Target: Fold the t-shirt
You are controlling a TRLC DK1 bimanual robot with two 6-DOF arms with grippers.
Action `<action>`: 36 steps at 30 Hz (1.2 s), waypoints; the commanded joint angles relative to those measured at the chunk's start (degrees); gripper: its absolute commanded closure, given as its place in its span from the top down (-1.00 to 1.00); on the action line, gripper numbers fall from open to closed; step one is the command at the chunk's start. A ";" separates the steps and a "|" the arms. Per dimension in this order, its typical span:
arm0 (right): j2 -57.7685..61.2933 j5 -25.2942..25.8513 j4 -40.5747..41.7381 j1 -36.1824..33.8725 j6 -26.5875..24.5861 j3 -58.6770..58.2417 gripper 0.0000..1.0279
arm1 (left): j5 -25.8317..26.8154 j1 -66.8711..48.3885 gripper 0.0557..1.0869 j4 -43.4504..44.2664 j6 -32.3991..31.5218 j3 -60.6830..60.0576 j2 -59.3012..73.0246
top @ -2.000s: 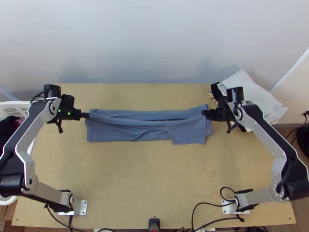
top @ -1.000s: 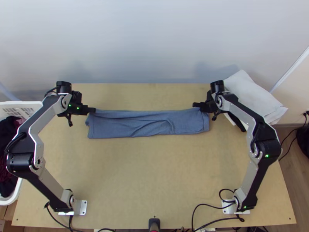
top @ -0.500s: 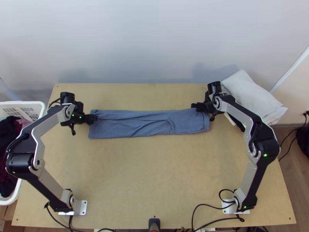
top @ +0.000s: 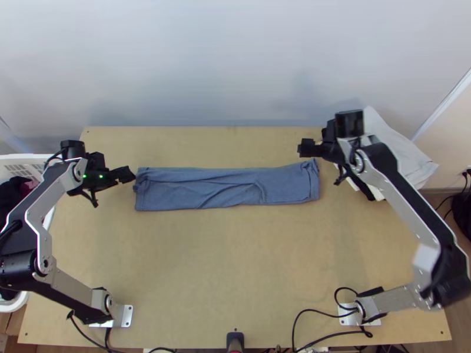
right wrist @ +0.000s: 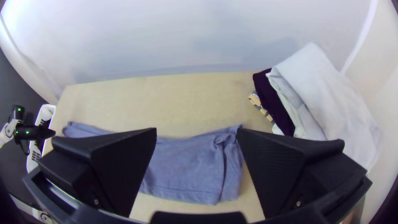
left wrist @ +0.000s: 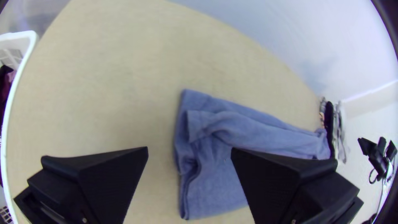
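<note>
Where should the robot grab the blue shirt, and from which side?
Probably by the left short end, with the left gripper coming from the left. The t-shirt lies as a long, low strip, so that end is narrow, and the gripper might pinch its layers together from above and below.

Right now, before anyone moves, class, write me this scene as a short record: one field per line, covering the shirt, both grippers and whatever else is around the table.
shirt: blue, folded into a long strip, lightly creased
place: across the table's far half
left gripper: near the strip's left end, fingers open, empty
right gripper: near its far right corner, fingers open, empty
pile: cloths at far right, pale one on top
basket: white, at left, dark clothes inside
</note>
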 commanded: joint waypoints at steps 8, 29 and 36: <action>-2.07 -14.74 -12.11 -2.45 8.90 9.59 0.83 | 8.42 1.38 0.90 -3.74 -0.97 -0.27 1.25; 6.63 -31.35 -20.72 -7.02 13.39 28.84 0.85 | 11.41 -0.38 0.90 1.27 1.49 3.87 14.69; 7.16 -31.27 -20.90 -7.11 13.39 30.34 0.85 | 11.06 -7.85 0.90 2.24 -0.45 3.95 15.75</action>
